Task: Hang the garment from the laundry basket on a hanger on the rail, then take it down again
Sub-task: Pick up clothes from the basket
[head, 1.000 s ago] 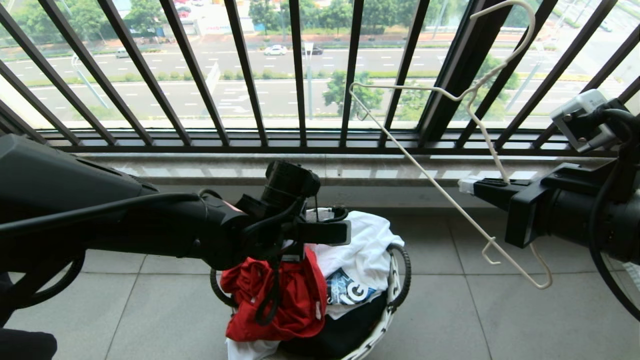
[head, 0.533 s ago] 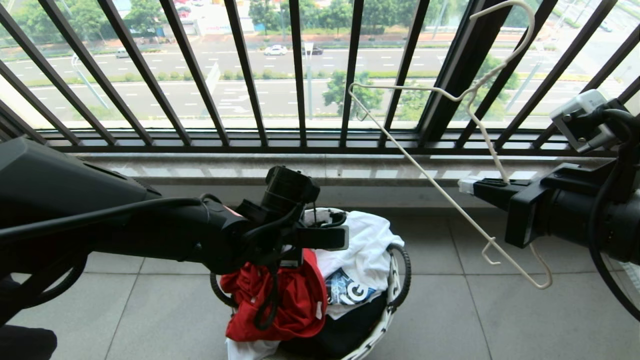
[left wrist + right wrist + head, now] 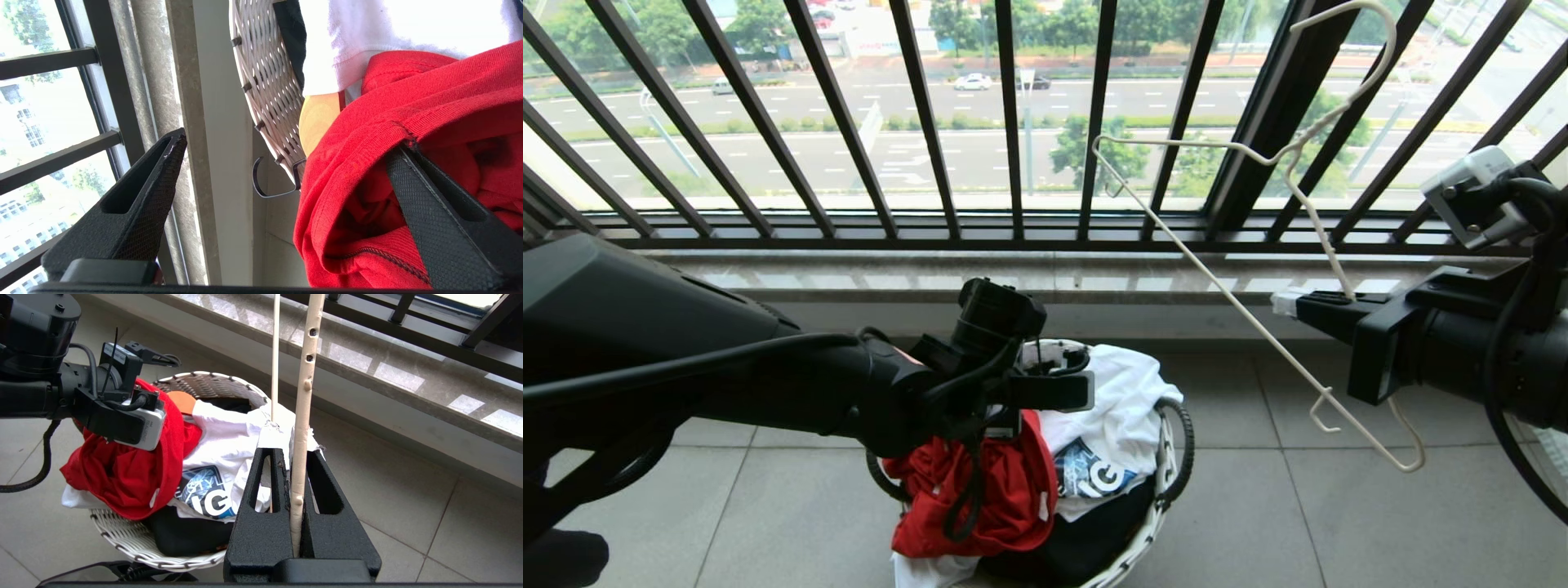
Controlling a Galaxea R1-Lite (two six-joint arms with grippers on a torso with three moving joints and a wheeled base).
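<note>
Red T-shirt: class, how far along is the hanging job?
Done: right gripper is shut on the hanger. In hand: open left gripper straddles the red T-shirt, one finger inside a fold, in the laundry basket. Left: lifting, hangering, hanging, taking down.

Head view: high, looking down past both arms at the basket (image 3: 1168,482) and railing (image 3: 1013,122).
Left wrist view: behind its fingers — very close to the shirt (image 3: 408,163).
Right wrist view: behind its fingers — sharing basket (image 3: 122,539) and shirt (image 3: 122,477).
</note>
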